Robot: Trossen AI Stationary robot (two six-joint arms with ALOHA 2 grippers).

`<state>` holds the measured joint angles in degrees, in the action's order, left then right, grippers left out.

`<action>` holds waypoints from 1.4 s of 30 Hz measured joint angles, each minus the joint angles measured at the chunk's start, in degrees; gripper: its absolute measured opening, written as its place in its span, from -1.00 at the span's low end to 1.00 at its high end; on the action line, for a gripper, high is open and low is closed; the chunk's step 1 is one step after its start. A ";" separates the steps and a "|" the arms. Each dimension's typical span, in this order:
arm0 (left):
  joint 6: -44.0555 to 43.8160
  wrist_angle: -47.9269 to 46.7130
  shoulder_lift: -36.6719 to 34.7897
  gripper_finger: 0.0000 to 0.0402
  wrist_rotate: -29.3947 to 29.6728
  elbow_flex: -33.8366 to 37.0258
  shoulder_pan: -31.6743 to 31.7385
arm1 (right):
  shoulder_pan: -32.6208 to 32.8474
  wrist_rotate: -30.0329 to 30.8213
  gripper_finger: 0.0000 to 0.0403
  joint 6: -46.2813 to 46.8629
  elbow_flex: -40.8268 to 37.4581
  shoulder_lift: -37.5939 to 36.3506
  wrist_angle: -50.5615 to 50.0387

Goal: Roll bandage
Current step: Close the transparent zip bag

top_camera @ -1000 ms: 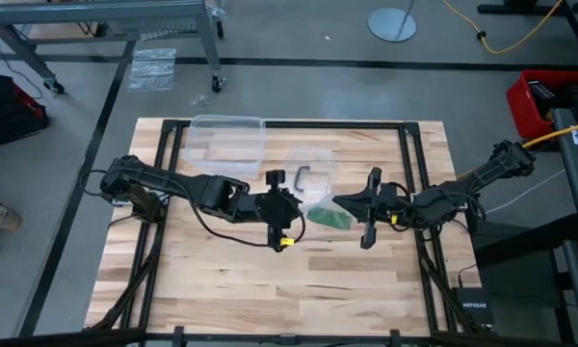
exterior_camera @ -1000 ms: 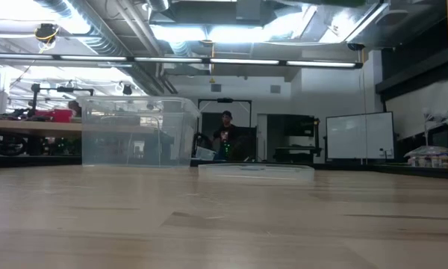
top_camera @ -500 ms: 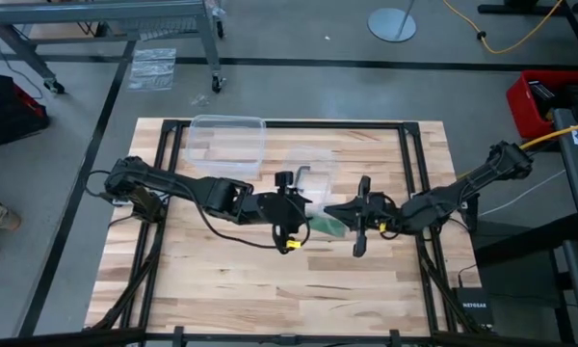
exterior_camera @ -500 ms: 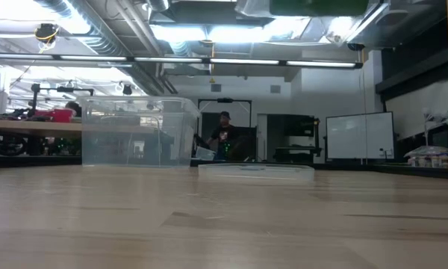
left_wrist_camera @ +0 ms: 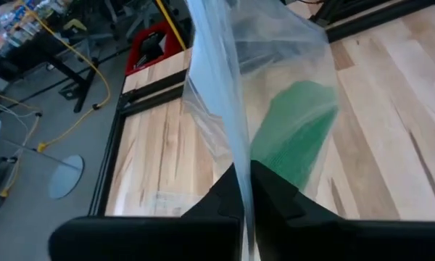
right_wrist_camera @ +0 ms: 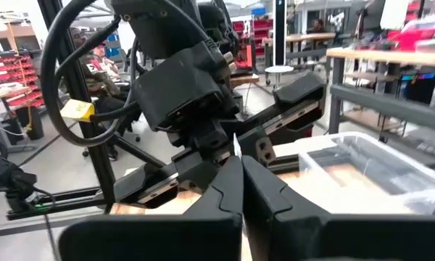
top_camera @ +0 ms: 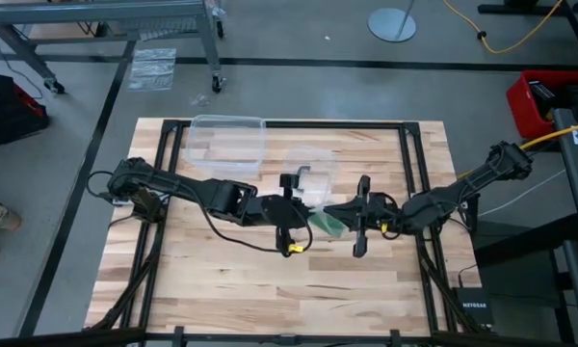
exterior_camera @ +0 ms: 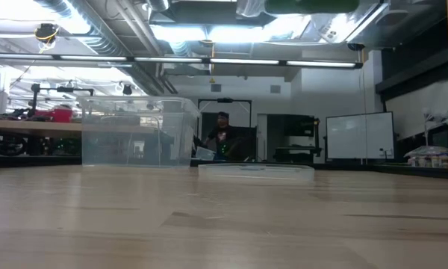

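The bright green bandage lies inside a clear plastic bag that is held up over the middle of the table. In the high view the bandage shows between the two grippers. My left gripper comes from the table's left and is shut on the bag. My right gripper comes from the table's right, faces the left gripper closely and is also shut. In the low view only the bandage's green underside shows, at the top edge. My left gripper pinches an edge of the clear bag between its two fingers, slanting down from the table's left. The bag is lifted clear of the table, with the bandage inside it just beyond the fingers. My right gripper is shut on a thin strip of clear plastic, reaching in level from the table's right. Its own fingers hide most of the contact, so which part of the bag it has cannot be told.
A clear plastic container stands at the table's far left, and a flat clear lid lies beside it. A person stands in the room beyond the far edge. Bare wood spreads along the near side.
My right gripper has carried the bag with the bandage toward the table's left, up close to my left gripper. My left gripper has shifted slightly toward the bag. In the low view the green underside has come further into the top edge.
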<state>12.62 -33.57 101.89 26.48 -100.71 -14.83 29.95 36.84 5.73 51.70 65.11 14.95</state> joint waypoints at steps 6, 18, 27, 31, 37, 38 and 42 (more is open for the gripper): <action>0.88 -0.03 -0.13 -0.99 3.20 -0.07 -0.02 | -0.01 0.08 -0.93 -5.37 -0.07 -0.03 3.33; 4.15 -4.38 -2.96 -1.00 15.14 -0.07 0.40 | 0.02 5.86 -0.76 -12.19 -0.04 -2.06 6.22; -0.40 -22.12 -9.84 -1.00 26.67 -0.04 5.45 | 0.00 11.74 -0.76 -12.28 0.00 -6.85 0.48; -8.69 -33.91 -12.17 -1.00 26.71 -0.04 10.56 | 0.00 11.75 -0.76 -12.09 0.00 -7.36 -6.60; -15.32 -45.46 -12.76 -1.00 26.71 0.00 20.48 | 0.00 11.65 -0.76 -10.03 0.00 -7.08 -13.18; -15.62 -46.03 -12.73 -1.00 26.68 0.00 22.16 | 0.02 11.65 -0.76 -9.27 0.00 -7.02 -13.81; -15.51 -45.43 -12.55 -1.00 24.54 0.00 28.69 | 0.02 11.63 -0.76 -8.50 0.00 -7.04 -16.29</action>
<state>-2.89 -79.00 89.34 51.02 -100.71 13.86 29.98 48.47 -2.77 51.70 58.06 -1.34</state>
